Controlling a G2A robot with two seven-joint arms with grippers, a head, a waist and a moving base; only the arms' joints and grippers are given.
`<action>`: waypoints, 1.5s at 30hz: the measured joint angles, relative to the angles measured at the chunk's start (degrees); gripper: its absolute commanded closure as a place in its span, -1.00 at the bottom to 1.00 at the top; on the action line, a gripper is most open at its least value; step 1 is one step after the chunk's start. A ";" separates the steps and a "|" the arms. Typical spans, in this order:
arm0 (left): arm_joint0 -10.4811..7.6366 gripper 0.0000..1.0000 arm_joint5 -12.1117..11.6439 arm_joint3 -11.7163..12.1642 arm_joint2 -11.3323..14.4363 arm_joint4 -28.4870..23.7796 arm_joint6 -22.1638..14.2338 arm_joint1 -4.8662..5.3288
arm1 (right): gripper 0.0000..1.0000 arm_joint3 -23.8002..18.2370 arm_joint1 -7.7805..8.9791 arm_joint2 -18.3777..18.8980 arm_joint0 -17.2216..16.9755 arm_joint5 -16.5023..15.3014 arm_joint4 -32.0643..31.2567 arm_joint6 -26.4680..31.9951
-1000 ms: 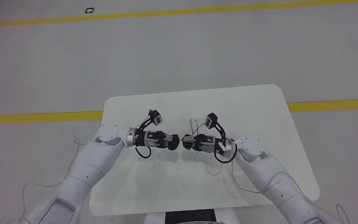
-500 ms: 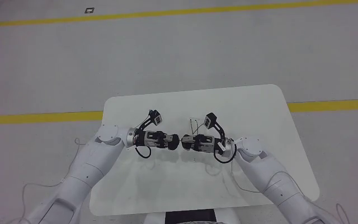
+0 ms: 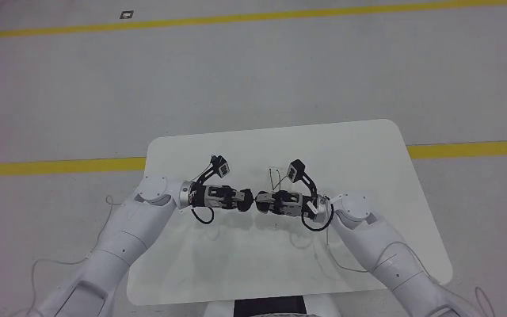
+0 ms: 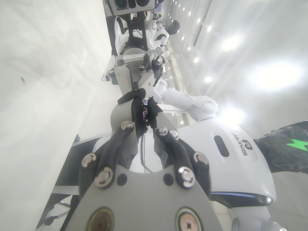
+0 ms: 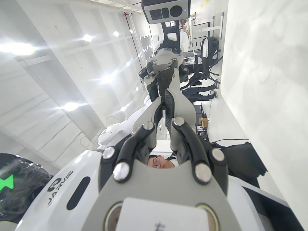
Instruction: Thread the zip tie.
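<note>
Sideways, zip tie (image 3: 253,200) spans left gripper (image 3: 246,200) to right gripper (image 3: 261,200), both clamping it.

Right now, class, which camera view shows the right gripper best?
The right wrist view: the right gripper appears close up, its fingers closed together. The left wrist view shows it farther off, tip-on; the top view shows it small, from above.
</note>
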 measured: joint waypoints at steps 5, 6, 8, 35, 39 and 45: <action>0.00 0.92 0.00 0.00 0.00 0.00 0.00 0.00 | 1.00 0.14 -0.05 -0.09 0.06 -0.24 0.50 0.24; 0.00 0.92 0.00 0.00 0.00 0.00 0.00 0.00 | 1.00 0.17 -0.06 -0.10 0.08 -0.28 0.58 0.28; 0.00 0.92 0.00 0.00 0.00 0.00 0.00 0.00 | 1.00 0.24 -0.07 -0.11 0.11 -0.38 0.71 0.34; 0.00 0.84 0.00 0.00 0.00 0.00 0.00 0.00 | 1.00 0.08 0.01 0.10 -0.13 -0.73 0.99 0.48; 0.00 0.86 0.00 0.00 0.00 0.00 0.00 0.00 | 1.00 0.08 0.01 0.01 -0.13 -0.67 0.88 0.47; 0.00 0.84 0.00 0.00 0.00 0.00 0.00 0.00 | 1.00 -0.01 0.00 -0.06 -0.11 -0.73 0.87 0.54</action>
